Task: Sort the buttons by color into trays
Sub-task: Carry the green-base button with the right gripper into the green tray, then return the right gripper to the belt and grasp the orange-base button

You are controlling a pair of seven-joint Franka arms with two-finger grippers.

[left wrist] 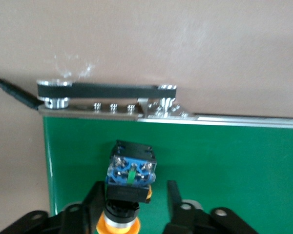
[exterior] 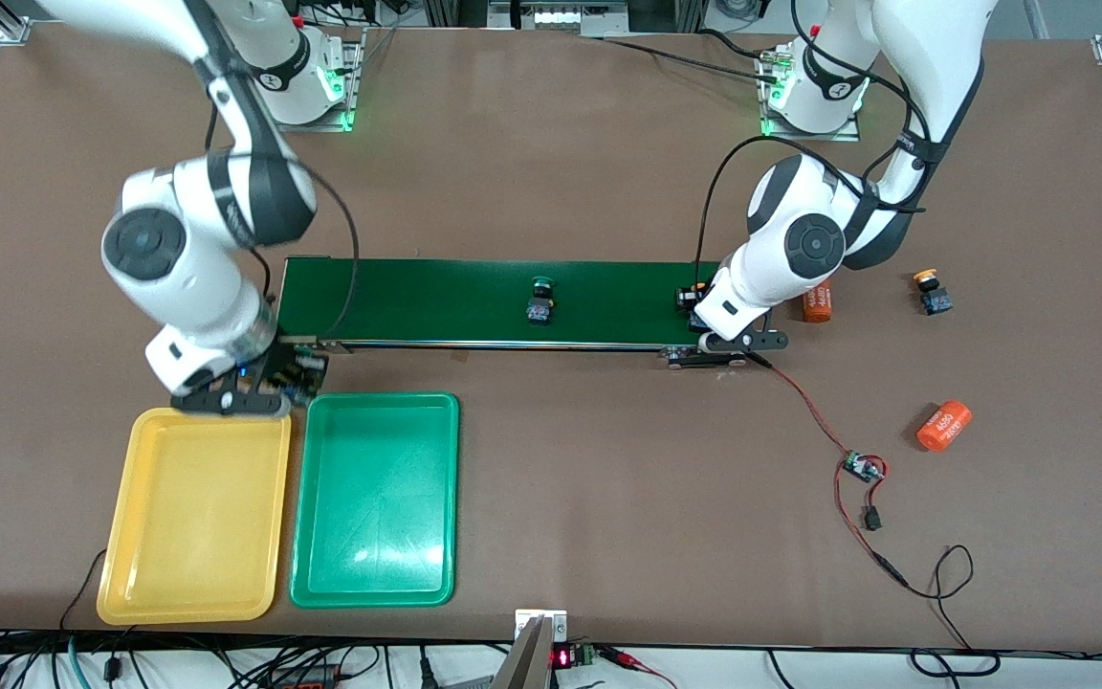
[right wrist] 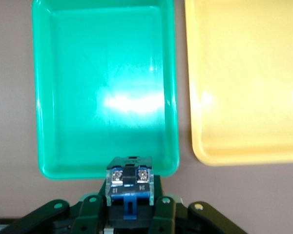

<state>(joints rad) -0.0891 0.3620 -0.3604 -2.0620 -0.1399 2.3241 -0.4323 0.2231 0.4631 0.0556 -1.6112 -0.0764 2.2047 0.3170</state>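
Observation:
My left gripper (exterior: 704,321) (left wrist: 134,187) is low over the conveyor belt (exterior: 436,301) at the left arm's end and stands open. A yellow-orange-capped button (left wrist: 131,168) lies on the belt between its fingers, touching one, with a gap to the other. My right gripper (exterior: 269,383) (right wrist: 129,202) is shut on a button (right wrist: 129,180) with a blue base; its cap is hidden. It hangs well above the table by the farther edges of the yellow tray (exterior: 192,507) (right wrist: 244,73) and green tray (exterior: 374,498) (right wrist: 102,73). A green-capped button (exterior: 541,299) rests mid-belt. Another yellow-capped button (exterior: 932,292) lies on the table.
Two orange cylinders (exterior: 817,301) (exterior: 943,426) lie on the table toward the left arm's end. A small circuit board (exterior: 862,469) on red wires trails from the belt's end toward the front camera. Both trays hold nothing.

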